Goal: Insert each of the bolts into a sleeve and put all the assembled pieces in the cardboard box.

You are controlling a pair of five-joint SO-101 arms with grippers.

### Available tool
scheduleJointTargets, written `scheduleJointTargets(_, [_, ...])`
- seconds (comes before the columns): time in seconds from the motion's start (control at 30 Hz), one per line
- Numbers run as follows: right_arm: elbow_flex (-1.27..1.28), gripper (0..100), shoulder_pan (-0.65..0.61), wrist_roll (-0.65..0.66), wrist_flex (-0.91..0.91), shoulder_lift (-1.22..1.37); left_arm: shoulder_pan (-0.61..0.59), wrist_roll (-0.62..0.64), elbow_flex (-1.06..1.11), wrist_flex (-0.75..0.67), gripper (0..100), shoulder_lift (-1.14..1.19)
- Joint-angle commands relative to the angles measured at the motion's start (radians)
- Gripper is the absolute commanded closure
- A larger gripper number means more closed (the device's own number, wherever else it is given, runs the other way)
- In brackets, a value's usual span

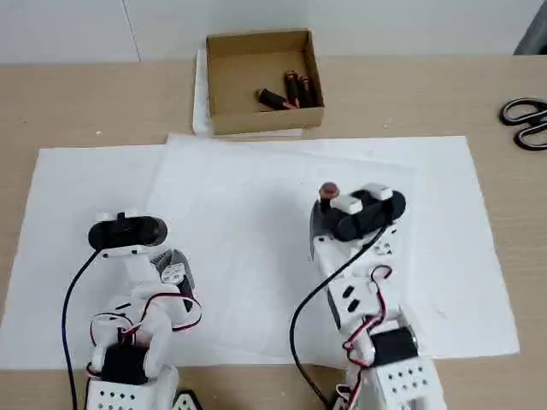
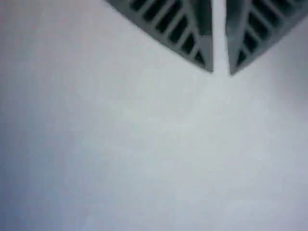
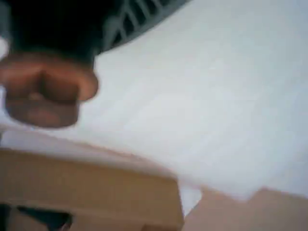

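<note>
The cardboard box [image 1: 224, 85] stands at the back of the table with several dark assembled pieces [image 1: 291, 92] lying in it. My right gripper [image 1: 330, 202] hovers over the white paper, in front of the box, shut on an assembled piece: a brown bolt head [image 3: 45, 91] sticks out of a black sleeve [image 3: 48, 29]. The same bolt head [image 1: 328, 190] shows in the high view. The box wall [image 3: 86, 192] is close ahead of it in the right wrist view. My left gripper [image 2: 220, 72] hangs just above bare paper at the front left, fingers together, holding nothing.
White paper sheets [image 1: 256, 248] cover the middle of the wooden table. Scissors [image 1: 526, 122] lie at the far right edge. The left arm [image 1: 128, 232] stands near the front left corner of the paper.
</note>
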Motion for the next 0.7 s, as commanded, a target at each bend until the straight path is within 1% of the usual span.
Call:
scheduleJointTargets(0.0, [-0.192, 99.5, 0.028, -0.005, -0.154, 0.262, 0.005, 0.008, -0.005, -0.023, 99, -0.009])
scheduleJointTargets(0.07, [-0.316, 99.5, 0.050, -0.009, -0.174, 0.418, 0.005, 0.008, -0.005, -0.023, 99, -0.009])
scheduleJointTargets(0.2, [-0.594, 99.5, 0.077, -0.066, -0.173, 0.716, 0.003, 0.008, -0.005, -0.023, 99, -0.009])
scheduleJointTargets(0.4, [-0.990, 99.5, 0.074, -0.064, -0.153, 1.116, -0.003, 0.008, -0.005, -0.023, 99, -0.009])
scheduleJointTargets(0.5, [-1.237, 99.5, 0.073, -0.063, -0.070, 1.326, -0.003, 0.008, -0.005, -0.023, 99, -0.009])
scheduleJointTargets(0.67, [-1.735, 99.5, 0.073, -0.063, 0.130, 1.715, -0.003, 0.008, -0.005, -0.023, 99, -0.009])
